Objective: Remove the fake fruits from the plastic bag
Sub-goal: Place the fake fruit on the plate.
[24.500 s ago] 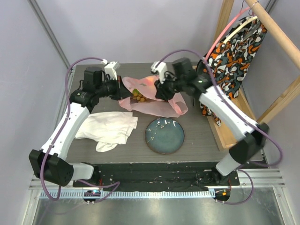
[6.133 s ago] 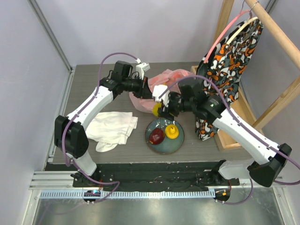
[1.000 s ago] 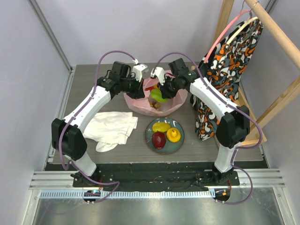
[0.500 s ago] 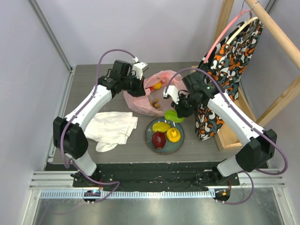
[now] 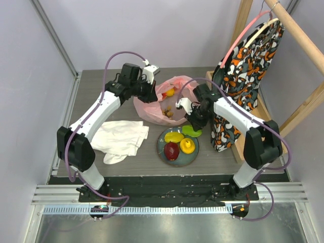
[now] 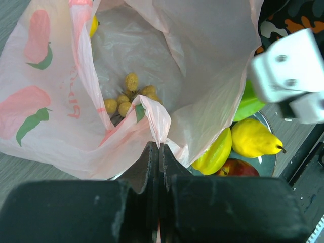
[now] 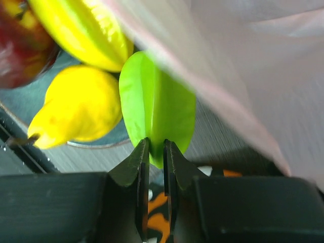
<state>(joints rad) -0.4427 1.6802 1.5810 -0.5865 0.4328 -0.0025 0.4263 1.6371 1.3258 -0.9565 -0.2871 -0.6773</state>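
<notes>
- Top: we note the bag (image 5: 149, 112) just beyond the plate (image 5: 178, 161); apple (image 5: 171, 150) and two yellow fruits (image 5: 174, 136) lie on the plate.
- Left wrist: left gripper (image 6: 158, 152) pinches the bag rim; grapes (image 6: 129, 96) inside the bag.
- Right wrist: right gripper (image 7: 156, 152) pinches the green fruit (image 7: 157, 106) at the plate edge.

No legible text, red print (image 6: 74, 104) on plastic bag (image 6: 202, 61) unreadable
</notes>
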